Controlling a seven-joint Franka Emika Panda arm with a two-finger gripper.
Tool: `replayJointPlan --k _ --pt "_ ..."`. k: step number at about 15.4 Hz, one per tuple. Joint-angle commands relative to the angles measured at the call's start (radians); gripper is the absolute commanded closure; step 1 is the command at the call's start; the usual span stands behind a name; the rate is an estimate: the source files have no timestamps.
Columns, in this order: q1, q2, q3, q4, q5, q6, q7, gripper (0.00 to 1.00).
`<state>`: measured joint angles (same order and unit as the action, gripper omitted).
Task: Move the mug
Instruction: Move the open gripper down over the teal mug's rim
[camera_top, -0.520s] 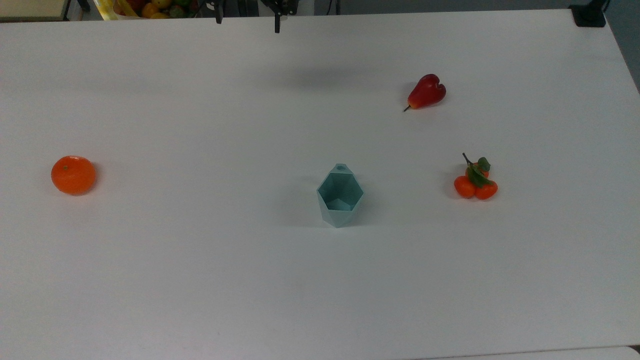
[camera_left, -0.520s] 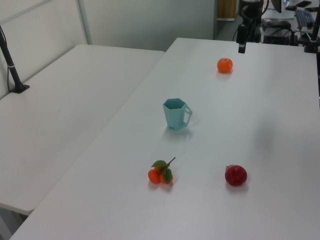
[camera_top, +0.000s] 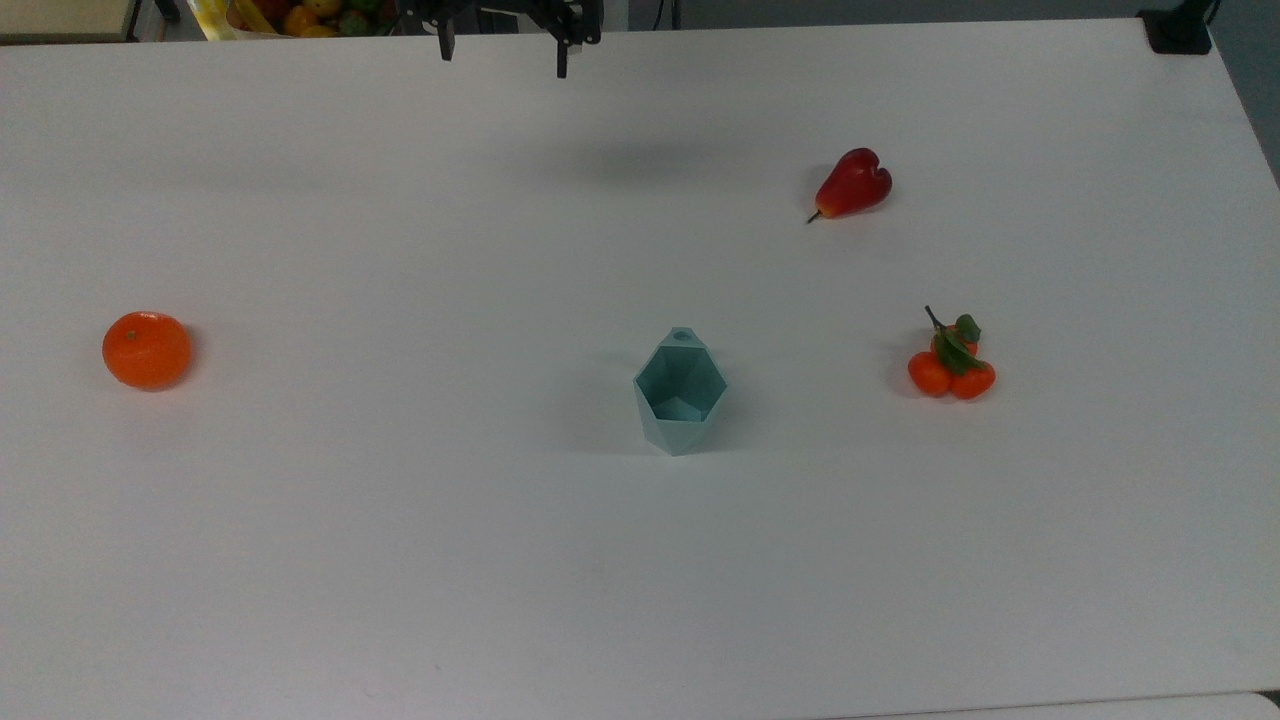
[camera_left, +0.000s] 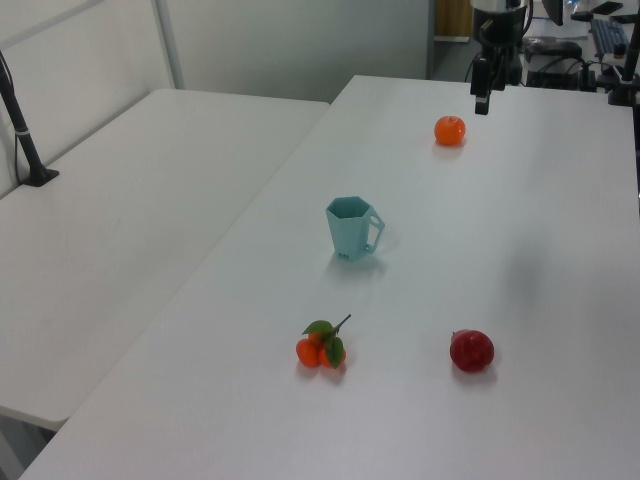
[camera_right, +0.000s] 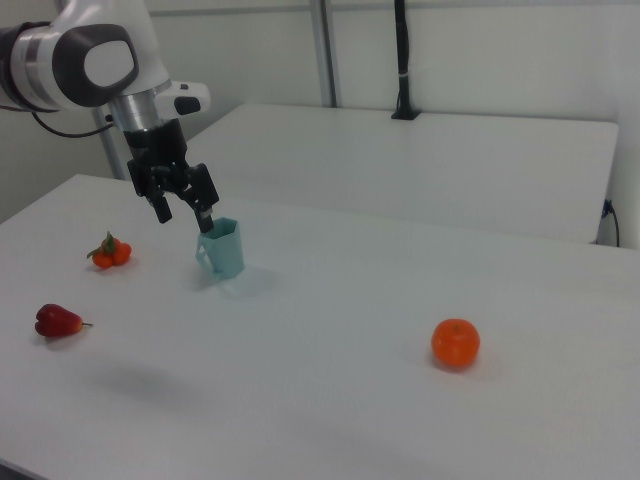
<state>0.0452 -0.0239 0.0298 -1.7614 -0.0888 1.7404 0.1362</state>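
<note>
The pale teal faceted mug (camera_top: 680, 395) stands upright near the middle of the white table (camera_top: 400, 560), its handle toward the top view's upper edge. It also appears in the left view (camera_left: 352, 230) and the right view (camera_right: 225, 250). My gripper (camera_top: 503, 52) hangs open and empty above the table's far edge at the top view's upper middle, well apart from the mug. The left view has the gripper (camera_left: 481, 98) beside the orange. In the right view the gripper (camera_right: 185, 215) hangs high, its fingers spread, just left of the mug's rim in the picture.
An orange (camera_top: 146, 349) lies at the top view's left. A red pear-shaped fruit (camera_top: 853, 184) and a small tangerine cluster with leaves (camera_top: 951, 365) lie at the top view's right. A bag of fruit (camera_top: 290, 15) sits beyond the far edge. A second table (camera_left: 120, 200) adjoins.
The gripper has come down a little. The mug and the fruit have not moved.
</note>
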Motion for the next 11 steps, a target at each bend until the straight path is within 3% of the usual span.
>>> replayJointPlan --k 1,11 --pt "0.015 0.021 0.007 -0.004 0.003 0.049 -0.013 0.0" --pt "0.156 0.232 0.009 0.078 0.004 0.28 0.083 0.0"
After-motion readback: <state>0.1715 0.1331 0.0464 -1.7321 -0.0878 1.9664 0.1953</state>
